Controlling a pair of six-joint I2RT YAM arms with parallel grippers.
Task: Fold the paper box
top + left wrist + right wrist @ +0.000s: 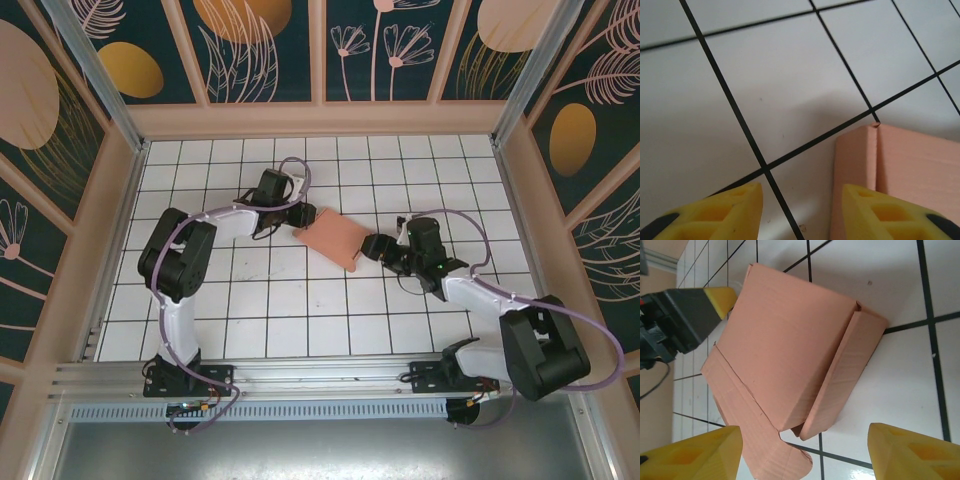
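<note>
Salmon-pink thin-cardboard paper box (332, 238) lies mid-table on the white black-gridded tile surface (300, 310), between both grippers. Its long axis is diagonal, far-left to near-right. It is partly folded: one side wall is turned up, a rounded tab lies loose, and the interior is hidden. Left gripper (800, 212) has its jaws apart at the box's left corner, holding nothing. Right gripper (805, 452) has its jaws spread wide, with the box ahead and ungripped.

The salmon-pink thin cardboard box (333, 238) lies partly folded just above the middle of the top frame, low on the white tiled worktop (250, 300) and askew to its grid. From my right wrist I see a narrow side panel folded along its right edge. A rounded tab lies loose at the bottom.
</note>
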